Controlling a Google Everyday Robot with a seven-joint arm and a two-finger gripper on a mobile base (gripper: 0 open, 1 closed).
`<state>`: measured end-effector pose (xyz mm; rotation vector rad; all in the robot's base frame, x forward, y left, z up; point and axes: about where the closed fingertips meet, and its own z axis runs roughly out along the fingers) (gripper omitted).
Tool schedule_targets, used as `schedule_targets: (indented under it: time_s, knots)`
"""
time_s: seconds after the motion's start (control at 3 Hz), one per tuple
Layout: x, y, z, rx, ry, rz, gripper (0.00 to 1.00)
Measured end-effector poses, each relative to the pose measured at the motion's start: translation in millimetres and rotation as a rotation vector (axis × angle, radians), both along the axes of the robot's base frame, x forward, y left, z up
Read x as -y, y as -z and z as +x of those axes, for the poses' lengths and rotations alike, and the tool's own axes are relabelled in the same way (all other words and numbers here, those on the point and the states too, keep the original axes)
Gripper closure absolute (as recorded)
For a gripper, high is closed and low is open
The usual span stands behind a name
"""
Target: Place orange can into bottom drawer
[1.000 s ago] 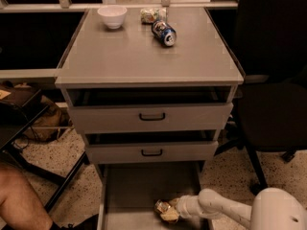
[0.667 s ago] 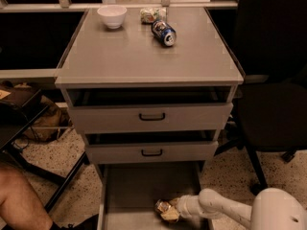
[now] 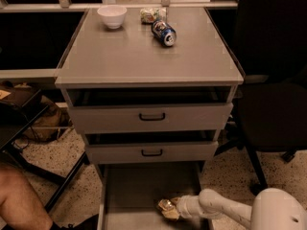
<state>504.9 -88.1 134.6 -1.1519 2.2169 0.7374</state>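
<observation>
Orange can [image 3: 166,204] | axis unclear | claw [image 3: 171,212] at can | in bottom drawer [image 3: 134,188]

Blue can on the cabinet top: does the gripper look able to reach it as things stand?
Probably not directly. The gripper is down in the bottom drawer, at the orange can; the blue can lies on the top. The arm would have to pull out and rise past the upper drawers.

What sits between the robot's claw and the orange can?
Nothing visible: in the camera view the gripper is right at the orange can inside the bottom drawer.
</observation>
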Motion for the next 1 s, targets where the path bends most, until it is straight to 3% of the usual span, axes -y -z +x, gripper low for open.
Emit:
schedule_targets:
  time_s: [0.33,0.67,1.0]
  knots:
    - [-0.1,0.0,0.0,0.0,0.0,0.0,0.12]
    - [-0.1,0.0,-0.1,0.0,0.0,0.0,0.0]
    - [-0.1,0.1,-0.1,0.0,0.0,0.0,0.0]
